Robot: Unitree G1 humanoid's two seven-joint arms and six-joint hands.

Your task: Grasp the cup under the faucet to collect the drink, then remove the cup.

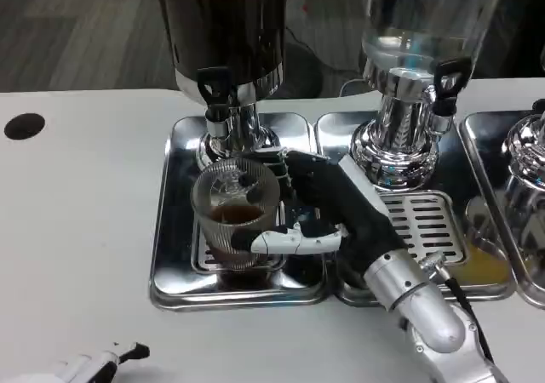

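The clear ribbed plastic cup (236,215) stands on the slotted grille of the left shiny steel drip tray (174,230), directly below the black-handled faucet (215,89) of the dark-bodied drink dispenser (226,25), so that whatever runs from the spout falls straight into its mouth. A shallow layer of brown drink already sits in it, well short of the rim, which suggests that collecting is under way or only partly done. The right hand (319,204) reaches in from the right side and grasps the cup, black fingers wrapped round its far side and a white finger (289,240) lying across its near lower wall; gripping from the side leaves the mouth of the cup free beneath the spout and should let the cup be drawn away sideways without tipping. The left hand (98,364) lies low at the near edge of the white table (77,230), well apart from the cup, and whether its fingers are apart or curled cannot be told. Just beside stands a clear-tank dispenser (417,34) on a chrome base over a second steel drip tray (426,221), in whose near right corner lies a yellowish puddle (485,268). No brand, label or writing can be read on anything.
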